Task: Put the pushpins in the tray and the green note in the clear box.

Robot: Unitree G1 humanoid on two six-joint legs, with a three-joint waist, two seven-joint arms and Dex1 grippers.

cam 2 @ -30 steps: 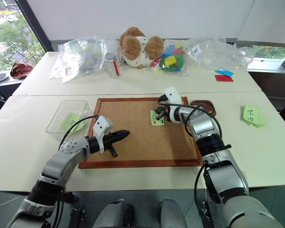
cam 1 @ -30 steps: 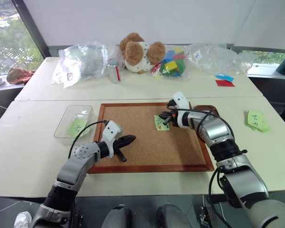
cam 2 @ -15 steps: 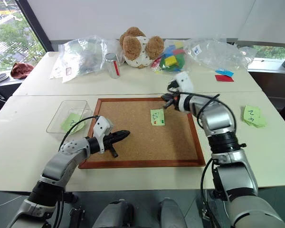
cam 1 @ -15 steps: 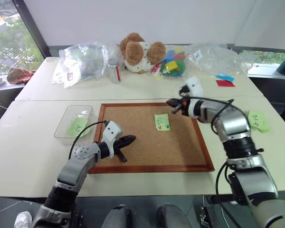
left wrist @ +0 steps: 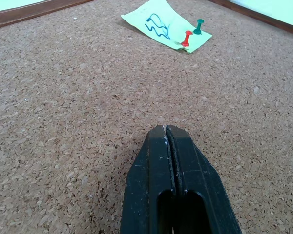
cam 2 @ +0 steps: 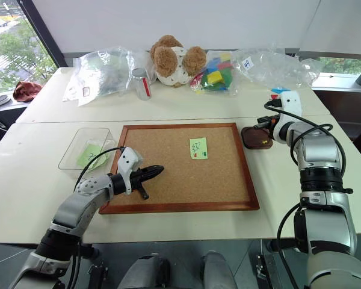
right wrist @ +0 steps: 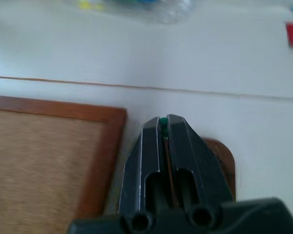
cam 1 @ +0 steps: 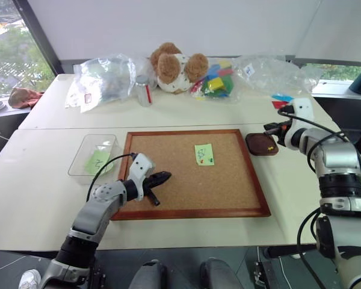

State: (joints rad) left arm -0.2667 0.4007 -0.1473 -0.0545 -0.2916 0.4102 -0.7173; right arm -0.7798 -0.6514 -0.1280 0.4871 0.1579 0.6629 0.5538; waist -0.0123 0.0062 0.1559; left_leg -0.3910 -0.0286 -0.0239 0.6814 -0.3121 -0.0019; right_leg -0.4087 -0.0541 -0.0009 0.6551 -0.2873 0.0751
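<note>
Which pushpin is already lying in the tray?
The yellow pushpin: it lies in the brown tray, while the red and green ones remain in the green note.

The big wood-framed corkboard (cam 1: 192, 171) lies in the middle of the white table (cam 1: 36, 180). The small green paper note (cam 1: 204, 153) lies on it, with two tiny plastic pushpins (left wrist: 191, 32) stuck in it. The clear plastic box (cam 1: 95, 158) sits left of the board. The small dark brown tray (cam 1: 262, 144) sits right of it.

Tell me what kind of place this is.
Probably an office or lab set up for robot trials: plain white tables by a window, a corkboard laid flat, and a teddy bear among bagged props.
</note>
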